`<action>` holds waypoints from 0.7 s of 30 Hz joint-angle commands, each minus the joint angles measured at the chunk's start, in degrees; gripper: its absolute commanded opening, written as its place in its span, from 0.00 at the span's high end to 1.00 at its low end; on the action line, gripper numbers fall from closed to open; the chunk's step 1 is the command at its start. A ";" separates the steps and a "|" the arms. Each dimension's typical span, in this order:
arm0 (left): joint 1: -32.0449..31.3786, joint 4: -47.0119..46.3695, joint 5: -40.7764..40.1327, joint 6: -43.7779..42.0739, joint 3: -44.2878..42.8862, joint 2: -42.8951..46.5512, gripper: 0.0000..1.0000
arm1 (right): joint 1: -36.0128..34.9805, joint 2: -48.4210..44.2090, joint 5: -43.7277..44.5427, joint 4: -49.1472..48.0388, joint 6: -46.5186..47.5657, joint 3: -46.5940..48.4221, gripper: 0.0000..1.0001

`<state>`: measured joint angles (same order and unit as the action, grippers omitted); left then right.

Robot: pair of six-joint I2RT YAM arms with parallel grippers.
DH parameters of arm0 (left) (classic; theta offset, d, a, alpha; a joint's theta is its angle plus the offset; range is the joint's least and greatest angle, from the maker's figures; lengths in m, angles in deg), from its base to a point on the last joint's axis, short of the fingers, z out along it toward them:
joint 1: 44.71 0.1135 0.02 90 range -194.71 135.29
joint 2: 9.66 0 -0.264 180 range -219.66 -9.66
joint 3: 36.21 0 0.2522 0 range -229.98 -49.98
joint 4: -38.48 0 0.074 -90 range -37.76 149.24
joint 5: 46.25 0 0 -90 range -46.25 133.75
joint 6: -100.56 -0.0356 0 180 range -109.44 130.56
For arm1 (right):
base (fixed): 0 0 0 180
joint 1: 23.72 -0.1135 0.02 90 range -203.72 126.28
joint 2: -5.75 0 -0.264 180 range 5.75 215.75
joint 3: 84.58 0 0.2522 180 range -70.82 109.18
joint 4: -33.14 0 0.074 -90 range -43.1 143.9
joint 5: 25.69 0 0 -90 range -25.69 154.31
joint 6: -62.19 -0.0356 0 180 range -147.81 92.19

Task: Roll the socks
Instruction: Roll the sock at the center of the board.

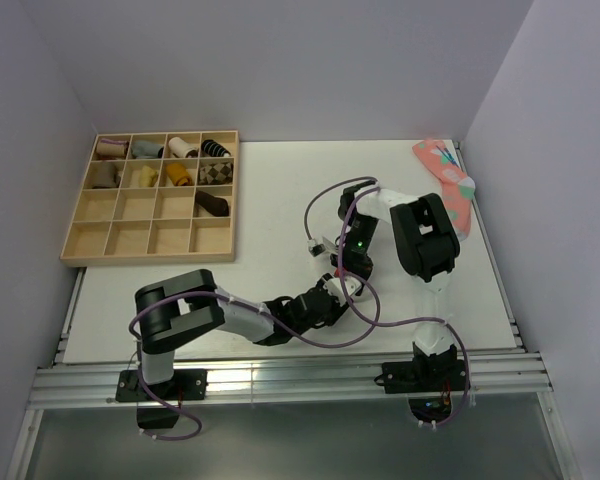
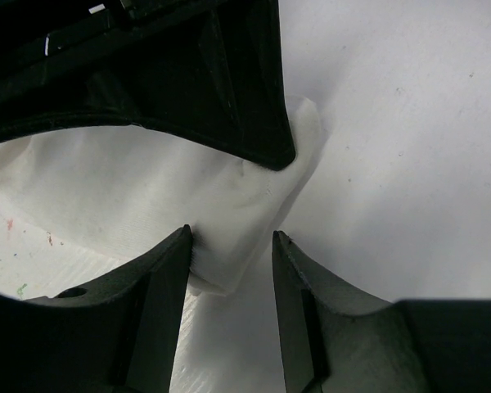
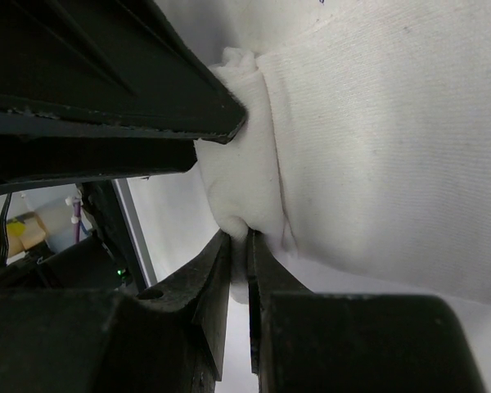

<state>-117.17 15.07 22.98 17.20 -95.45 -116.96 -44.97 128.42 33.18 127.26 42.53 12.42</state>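
White knit sock point(image 3: 376, 147), soft and limp, likely sags; best held at the thick fold the right hand point(image 3: 247, 241) pinches; left hand point(image 2: 231, 239) gapes narrowly astride a corner.

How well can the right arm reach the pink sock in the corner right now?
Probably not straight away. The tool on the right arm is shut on the white sock, so it must let go first. After that, likely yes: nothing lies between it and the pink sock.

Tray point(image 1: 130, 237) of rolled socks point(image 1: 177, 175) far left on the table point(image 1: 270, 200), loose sock point(image 1: 450, 185) in far right corner
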 commanded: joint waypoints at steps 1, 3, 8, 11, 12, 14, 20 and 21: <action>-0.39 -0.89 2.14 0.13 -1.20 -1.76 0.51 | -0.63 1.43 2.04 0.24 0.93 0.87 0.84; -0.39 -1.06 2.14 0.66 -1.02 -2.20 0.51 | -0.72 1.17 1.61 0.15 1.02 0.96 0.84; -0.39 -1.15 2.75 1.54 -0.93 -3.52 0.51 | -0.72 0.46 0.12 -0.81 0.93 1.31 0.84; -0.39 -1.50 2.85 2.68 -0.41 -3.79 0.51 | -0.72 0.03 -1.55 -1.60 0.23 1.75 0.84; -0.39 -1.68 2.93 2.86 -0.14 -3.79 0.51 | -0.63 -0.24 -2.00 -2.04 -0.03 1.84 0.84; -0.39 -2.47 2.93 3.47 0.64 -3.79 0.51 | -0.63 -0.85 -3.66 -3.09 -0.73 2.27 0.84; -0.31 -3.43 2.76 5.76 1.61 -5.10 0.51 | -0.54 -2.35 -8.15 -5.12 -4.07 4.38 0.83; -0.22 -3.52 2.84 6.11 1.62 -5.19 0.51 | -0.54 -2.52 -8.93 -5.21 -4.34 4.65 0.81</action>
<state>-116.89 10.59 22.28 19.45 -95.10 -119.80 -44.95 128.44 31.37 127.15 39.41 14.39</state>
